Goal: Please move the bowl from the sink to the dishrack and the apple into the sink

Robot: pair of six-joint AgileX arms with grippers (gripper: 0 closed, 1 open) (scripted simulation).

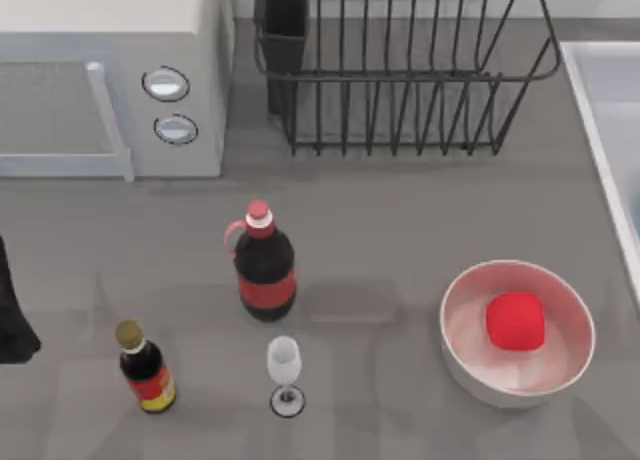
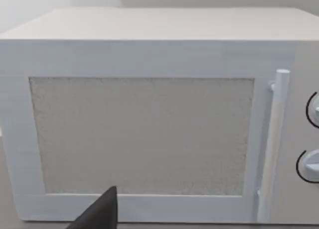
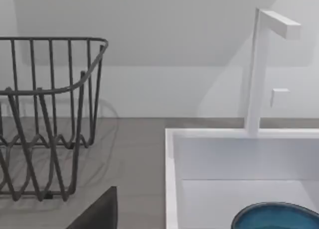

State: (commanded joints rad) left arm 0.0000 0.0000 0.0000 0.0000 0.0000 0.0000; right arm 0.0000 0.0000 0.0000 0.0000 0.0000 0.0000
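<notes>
My left arm sits parked at the table's left edge, its gripper (image 1: 12, 325) facing the microwave (image 2: 144, 124); whether its fingers are open I cannot tell. Toward the right, the dishrack (image 1: 400, 70) stands at the back of the table, with the apple (image 1: 515, 320) resting in a white bowl (image 1: 460, 340) nearer the front. Farther right is the sink (image 3: 172, 154), and in the right wrist view the bowl (image 3: 279, 216) lies inside it, ahead of my right gripper (image 3: 97, 211) and to its sink side, with the dishrack to the other side. The right gripper's state I cannot tell either. Being round and upright, the bowl offers no long axis; my right arm is likely nearer.
</notes>
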